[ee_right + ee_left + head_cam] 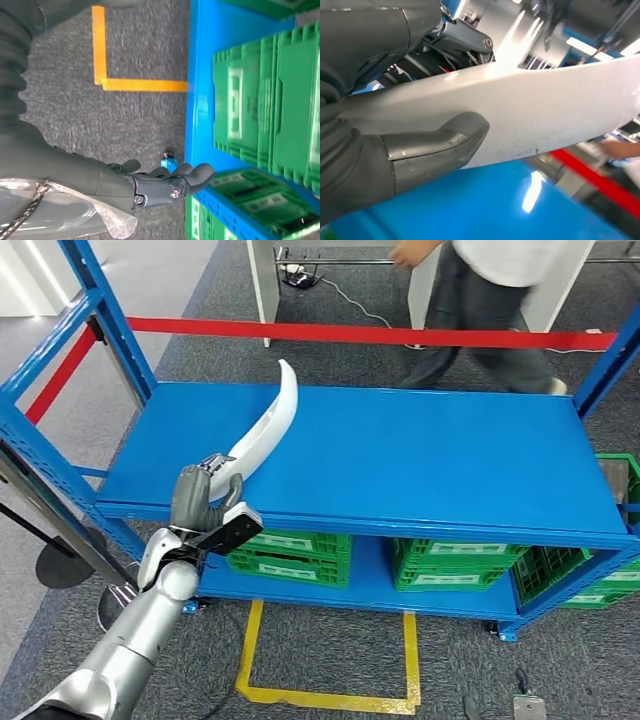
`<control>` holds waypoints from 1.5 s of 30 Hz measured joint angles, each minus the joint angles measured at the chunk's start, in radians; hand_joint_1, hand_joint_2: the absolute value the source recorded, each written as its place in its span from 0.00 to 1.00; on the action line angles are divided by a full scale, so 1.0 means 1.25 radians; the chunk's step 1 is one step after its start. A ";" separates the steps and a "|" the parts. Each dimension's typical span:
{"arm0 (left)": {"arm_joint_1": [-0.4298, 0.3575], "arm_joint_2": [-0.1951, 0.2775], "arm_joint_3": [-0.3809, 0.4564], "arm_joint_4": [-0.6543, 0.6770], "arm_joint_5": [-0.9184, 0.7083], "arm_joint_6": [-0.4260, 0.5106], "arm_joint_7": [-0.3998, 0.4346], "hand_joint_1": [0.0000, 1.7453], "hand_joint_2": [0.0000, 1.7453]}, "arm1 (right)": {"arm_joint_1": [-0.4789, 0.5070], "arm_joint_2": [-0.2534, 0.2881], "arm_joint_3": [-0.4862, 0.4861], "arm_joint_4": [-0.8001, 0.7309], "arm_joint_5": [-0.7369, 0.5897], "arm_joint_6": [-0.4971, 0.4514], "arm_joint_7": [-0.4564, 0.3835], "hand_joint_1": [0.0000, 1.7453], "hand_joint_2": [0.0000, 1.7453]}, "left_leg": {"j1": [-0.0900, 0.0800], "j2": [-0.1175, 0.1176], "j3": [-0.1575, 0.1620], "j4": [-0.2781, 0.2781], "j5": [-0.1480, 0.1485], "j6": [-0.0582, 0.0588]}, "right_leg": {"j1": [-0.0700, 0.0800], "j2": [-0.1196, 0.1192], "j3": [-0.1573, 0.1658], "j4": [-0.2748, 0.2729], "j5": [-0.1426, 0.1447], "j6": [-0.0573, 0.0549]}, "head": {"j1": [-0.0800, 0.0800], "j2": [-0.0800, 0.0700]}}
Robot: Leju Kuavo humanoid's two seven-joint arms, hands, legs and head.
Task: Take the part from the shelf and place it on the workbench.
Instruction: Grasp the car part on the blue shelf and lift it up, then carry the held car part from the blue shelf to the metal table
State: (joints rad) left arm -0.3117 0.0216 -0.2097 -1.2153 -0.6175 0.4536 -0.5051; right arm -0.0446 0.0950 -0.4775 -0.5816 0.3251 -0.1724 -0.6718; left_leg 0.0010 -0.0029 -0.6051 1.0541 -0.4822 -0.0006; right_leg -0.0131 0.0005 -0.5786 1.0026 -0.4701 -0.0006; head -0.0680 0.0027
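My left hand (pixel 198 495) grips the white part (pixel 264 425) over the shelf (pixel 423 455). Right hand (pixel 166 185) hangs empty, fingers loosely spread. Next I'd carry it to the workbench.

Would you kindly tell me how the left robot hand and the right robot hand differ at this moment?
The left robot hand grips the curved white plastic part above the blue metal shelf; the right robot hand holds nothing, its fingers extended. The left is raised to shelf height; the right hangs near the grey carpet. Both are dark grey.
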 joint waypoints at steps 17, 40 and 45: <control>0.030 -0.084 0.068 -0.134 0.166 0.116 -0.054 1.00 1.00 | -0.002 0.013 -0.003 -0.002 0.007 -0.011 0.000 0.00 1.00 | 0.004 0.001 0.015 -0.042 0.031 0.032 | 0.003 0.000 -0.059 0.117 -0.072 0.028 | 0.003 0.000; 0.083 -0.179 0.204 -0.255 0.116 0.195 -0.151 1.00 1.00 | 0.002 0.029 -0.018 -0.005 0.021 -0.017 0.000 0.00 1.00 | 0.001 0.000 0.067 -0.012 -0.031 0.003 | 0.002 -0.001 -0.036 0.008 0.032 0.007 | -0.002 0.000; 0.086 -0.190 0.219 -0.264 0.105 0.195 -0.155 1.00 1.00 | 0.005 0.029 -0.019 -0.006 0.021 -0.018 0.000 0.00 1.00 | -0.001 0.001 0.063 -0.039 -0.011 0.026 | 0.000 -0.001 -0.054 0.018 0.031 0.031 | 0.000 0.000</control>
State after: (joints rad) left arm -0.2039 -0.2165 0.0643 -1.5449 -0.4867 0.6973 -0.6987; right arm -0.0382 0.1312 -0.5015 -0.5890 0.3519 -0.1947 -0.6718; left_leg 0.0002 -0.0021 -0.5260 1.0051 -0.4958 0.0319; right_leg -0.0127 -0.0011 -0.6463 1.0255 -0.4318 0.0381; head -0.0681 0.0027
